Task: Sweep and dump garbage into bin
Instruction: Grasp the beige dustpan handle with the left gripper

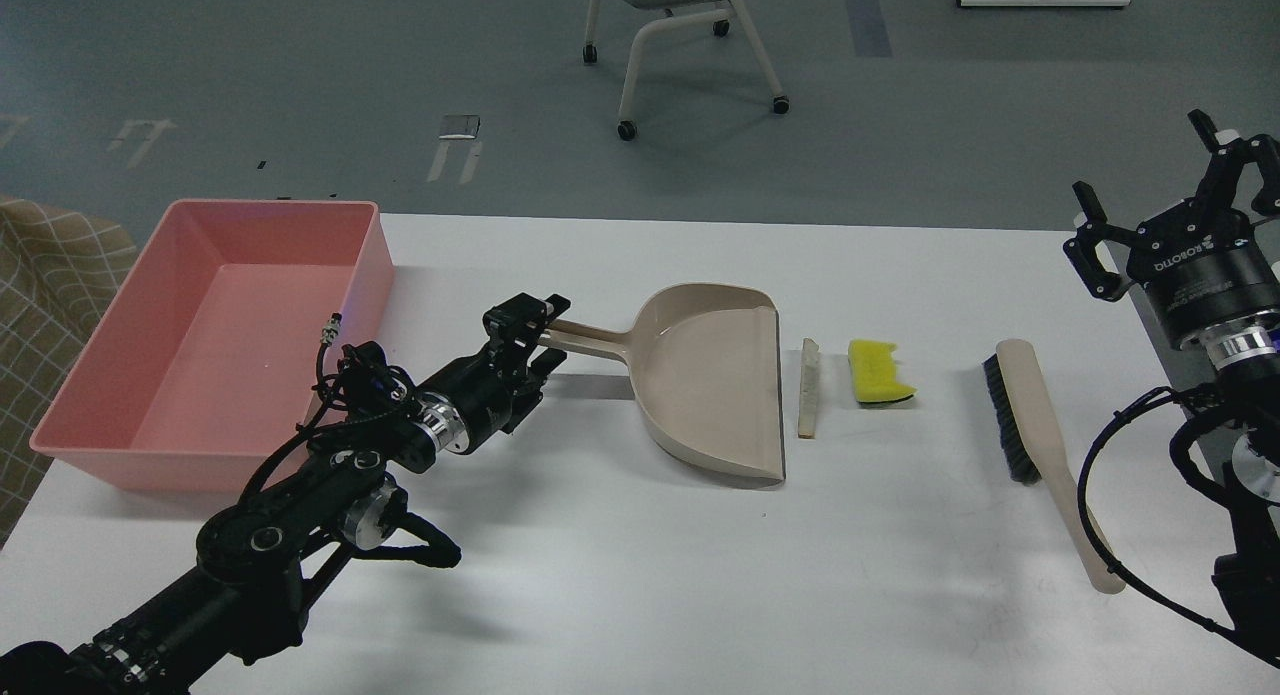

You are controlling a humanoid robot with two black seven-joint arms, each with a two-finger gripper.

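Observation:
The pink bin (375,275) stands empty at the table's left. The beige dustpan (710,375) lies mid-table, its handle pointing left. My left gripper (542,337) is open, with its fingers above and below the end of that handle. The garbage lies just right of the dustpan's mouth: a white bread slice (808,387) on edge and a yellow sponge (878,370) with dark green backing. The beige brush (1030,415) with black bristles lies further right. My right gripper (1150,175) is open and empty, raised above the table's right edge, beyond the brush.
A white table (620,555) carries everything. A plaid cloth (50,275) lies beside the bin at the far left. A wheeled chair (680,45) stands on the floor beyond the table's far edge.

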